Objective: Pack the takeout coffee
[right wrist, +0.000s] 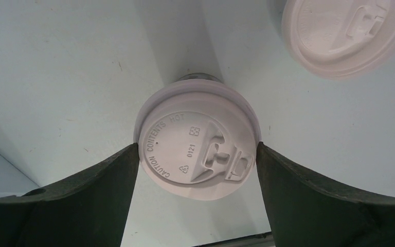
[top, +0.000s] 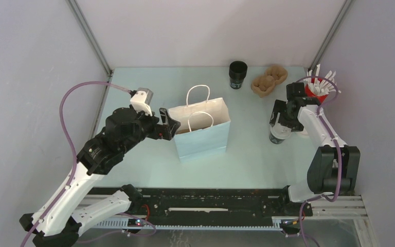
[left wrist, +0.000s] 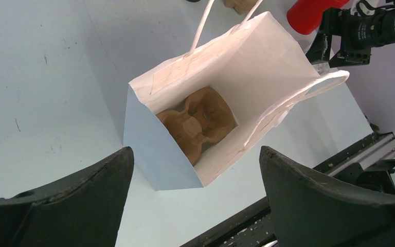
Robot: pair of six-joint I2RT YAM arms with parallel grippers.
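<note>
The takeout coffee [right wrist: 198, 141], a black cup under a white domed lid, stands on the table at the right [top: 279, 135]. My right gripper [right wrist: 196, 146] comes down over it, and both fingertips touch the lid's rim on opposite sides. A light blue paper bag [top: 200, 128] stands open in the middle of the table, with a brown pulp cup carrier [left wrist: 198, 121] lying in its bottom. Beside the bag's left edge my left gripper [top: 171, 123] is open and holds nothing; its fingers [left wrist: 82, 195] frame the bag's near corner.
A loose white lid [right wrist: 344, 33] lies on the table just beyond the coffee. At the back stand a lidless black cup [top: 237, 74], a second brown carrier [top: 269, 80] and a red cup of white sticks [top: 316, 88]. The black rail [top: 211, 200] runs along the near edge.
</note>
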